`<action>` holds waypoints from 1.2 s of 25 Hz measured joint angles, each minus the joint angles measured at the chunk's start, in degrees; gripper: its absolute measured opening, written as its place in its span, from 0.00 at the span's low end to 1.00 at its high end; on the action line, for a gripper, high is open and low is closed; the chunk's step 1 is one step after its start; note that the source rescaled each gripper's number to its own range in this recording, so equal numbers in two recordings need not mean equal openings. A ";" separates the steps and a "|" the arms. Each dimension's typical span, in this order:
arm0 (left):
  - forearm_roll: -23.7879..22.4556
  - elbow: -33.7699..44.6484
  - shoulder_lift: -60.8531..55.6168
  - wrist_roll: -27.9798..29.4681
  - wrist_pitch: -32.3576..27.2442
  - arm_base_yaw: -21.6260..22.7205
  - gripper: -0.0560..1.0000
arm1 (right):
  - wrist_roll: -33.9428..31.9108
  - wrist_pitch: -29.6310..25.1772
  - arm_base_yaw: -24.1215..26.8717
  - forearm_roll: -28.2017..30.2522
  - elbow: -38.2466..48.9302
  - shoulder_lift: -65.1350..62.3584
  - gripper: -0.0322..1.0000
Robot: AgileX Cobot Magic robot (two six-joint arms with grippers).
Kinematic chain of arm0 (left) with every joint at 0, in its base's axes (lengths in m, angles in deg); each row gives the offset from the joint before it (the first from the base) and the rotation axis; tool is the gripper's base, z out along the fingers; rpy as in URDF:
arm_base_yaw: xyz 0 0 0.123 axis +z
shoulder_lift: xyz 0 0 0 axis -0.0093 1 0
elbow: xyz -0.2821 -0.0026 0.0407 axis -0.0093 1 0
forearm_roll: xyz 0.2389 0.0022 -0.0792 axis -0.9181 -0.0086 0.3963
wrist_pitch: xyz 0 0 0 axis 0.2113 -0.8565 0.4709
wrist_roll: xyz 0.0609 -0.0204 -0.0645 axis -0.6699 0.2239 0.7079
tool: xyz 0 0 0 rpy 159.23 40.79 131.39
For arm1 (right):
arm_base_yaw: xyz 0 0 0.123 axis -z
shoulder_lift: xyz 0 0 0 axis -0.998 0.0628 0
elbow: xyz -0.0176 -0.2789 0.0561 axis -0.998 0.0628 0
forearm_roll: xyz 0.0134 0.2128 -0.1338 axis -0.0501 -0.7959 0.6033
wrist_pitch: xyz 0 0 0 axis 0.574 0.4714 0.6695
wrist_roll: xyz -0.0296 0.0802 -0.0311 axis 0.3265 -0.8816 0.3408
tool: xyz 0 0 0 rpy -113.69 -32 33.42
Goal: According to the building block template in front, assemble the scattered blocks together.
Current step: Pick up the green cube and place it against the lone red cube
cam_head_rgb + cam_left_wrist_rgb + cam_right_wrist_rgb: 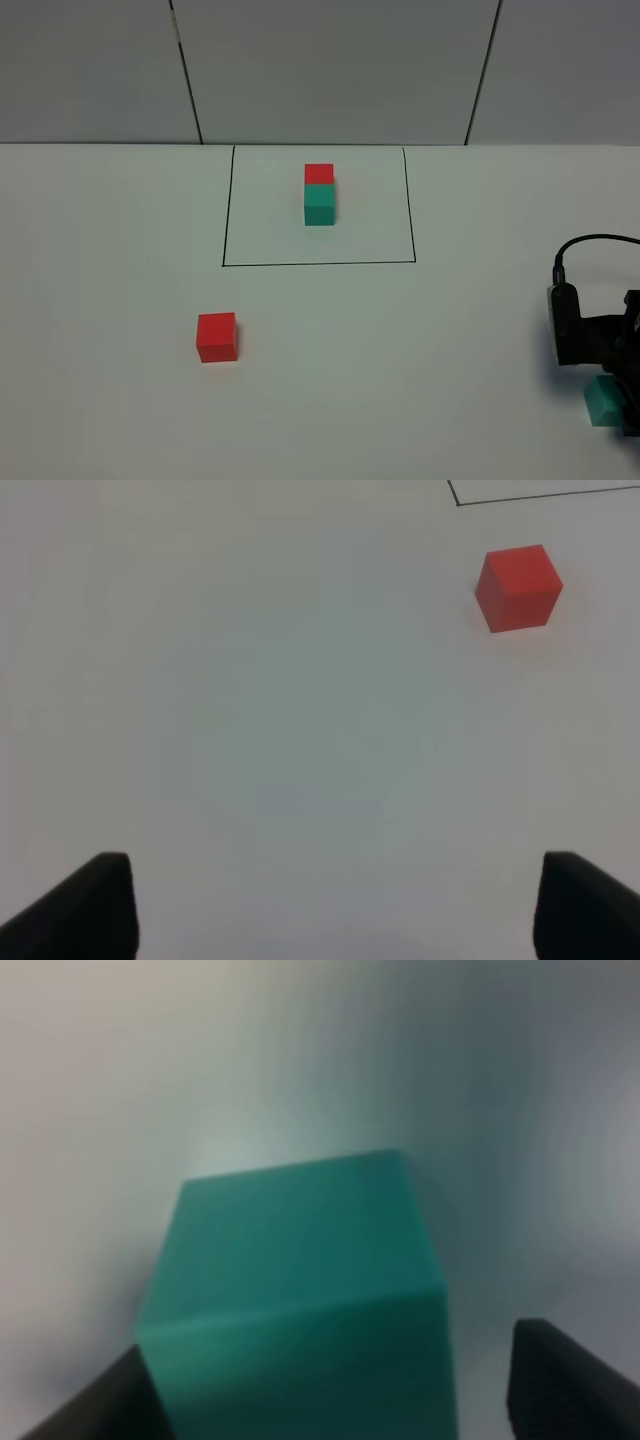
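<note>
A: How far along is the build?

B: Barely begun, I'd judge. The building block template (pixel 320 192) sits at the far middle of the white table (pixel 430 330), inside its black outline (pixel 320 264). From the high view it looks like a red cube against the far side of a teal one. The two scattered blocks are not joined.

A: Where are they?

B: The loose red cube (pixel 217 337) lies near left, just outside the outline's near left corner. The loose teal cube (pixel 601 400) is at the near right edge, well apart from it.

A: And the grippers?

B: The right gripper (pixel 330 1390) is low over the teal cube, jaws straddling it. One jaw looks to rest against the cube's edge, but bare table shows between the cube and the other jaw, so I read it as not clamped, though the wrist view is blurred. The left gripper (pixel 325 910) has its jaws spread wide with nothing between them, and the red cube lies ahead of it, apart.

A: What's left?

B: Everything: grip, carry, then set red against teal as the template shows.

A: Anything in the way?

B: Nothing lies between the two cubes. Only the black cable (pixel 590 243) loops above the right arm.
</note>
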 joint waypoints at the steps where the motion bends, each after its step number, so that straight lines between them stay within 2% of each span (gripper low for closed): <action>1: 0.00 0.00 0.00 0.00 0.00 0.00 0.79 | 0.66 0.05 0.00 -0.67 0.00 0.00 0.73; 8: 0.00 0.00 0.00 0.00 0.00 0.00 0.79 | 2.42 0.17 0.00 -2.75 -0.12 1.83 0.69; 14: 0.00 0.00 0.00 0.00 0.00 0.00 0.79 | 2.49 0.17 0.00 -2.79 -0.52 2.12 0.61; 18: 0.00 0.00 0.00 0.00 0.00 0.00 0.79 | 2.49 -0.05 0.00 -2.79 -0.52 2.17 0.44; 20: 0.00 0.00 0.00 0.00 0.00 0.00 0.79 | 2.31 -0.05 0.00 -2.79 -0.52 2.17 0.29; 22: 0.00 0.00 0.00 0.00 0.00 0.00 0.79 | 2.03 -0.10 0.00 -2.79 -0.52 2.17 0.08; 23: 0.00 0.00 0.00 0.00 0.00 0.00 0.79 | 1.80 -0.10 0.00 -2.79 -0.52 2.17 0.03; 30: 0.00 0.00 0.00 0.00 0.00 0.00 0.79 | 1.24 0.00 -0.10 -2.69 -0.52 2.17 0.03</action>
